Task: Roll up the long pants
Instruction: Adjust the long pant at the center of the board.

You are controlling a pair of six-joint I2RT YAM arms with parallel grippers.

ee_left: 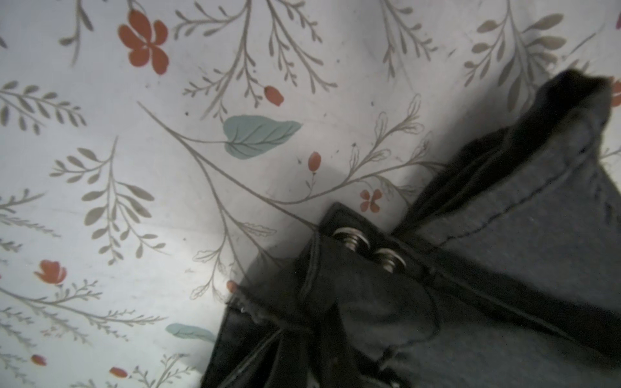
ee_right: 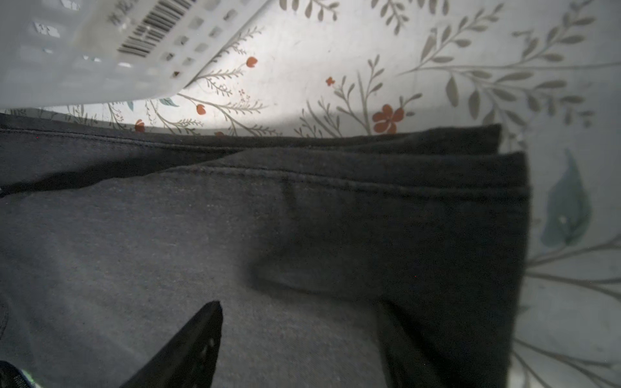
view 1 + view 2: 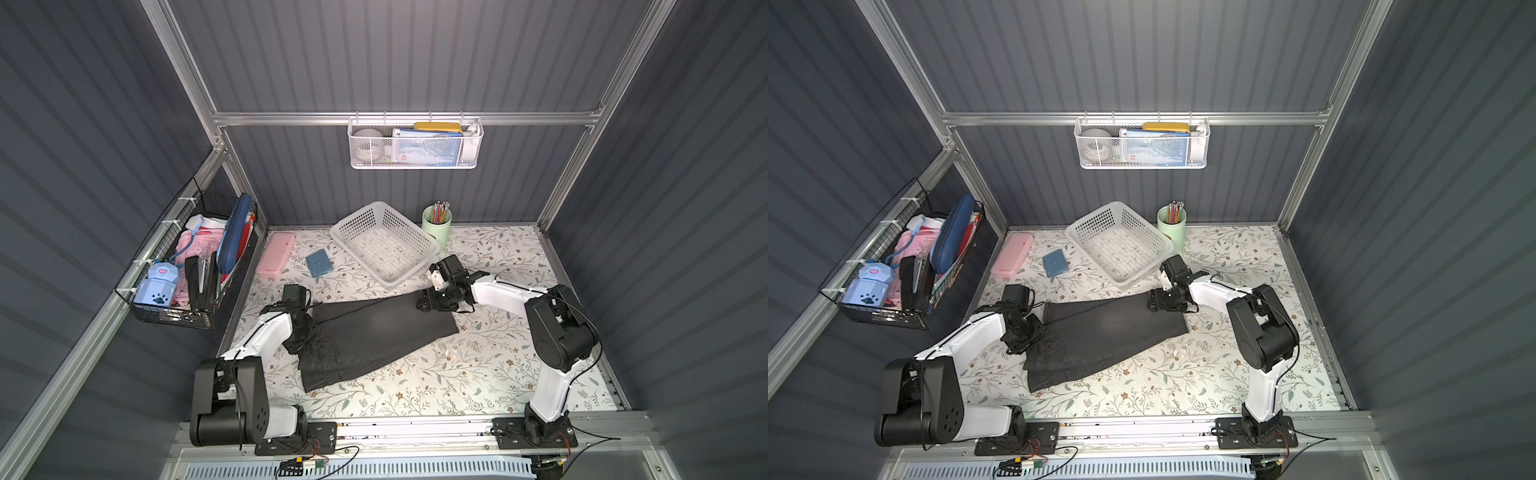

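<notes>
**A:** How do both top views look?
**B:** Bright, evenly lit and sharp, with soft shadows on the counter (image 3: 478, 374).
**A:** And the wrist views?
**B:** Dimmer. The long pants (image 2: 201, 242) look murky with a shadow across them, and the near basket (image 2: 84, 50) is blurred.

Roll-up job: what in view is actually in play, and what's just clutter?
In play:
- long pants
- left gripper, jaws shut on the pants near the waist end
- right gripper, jaws open over the leg end

Lying about:
- white basket
- green pencil cup
- pink case
- blue pouch
- white wall basket
- black wire basket
</notes>
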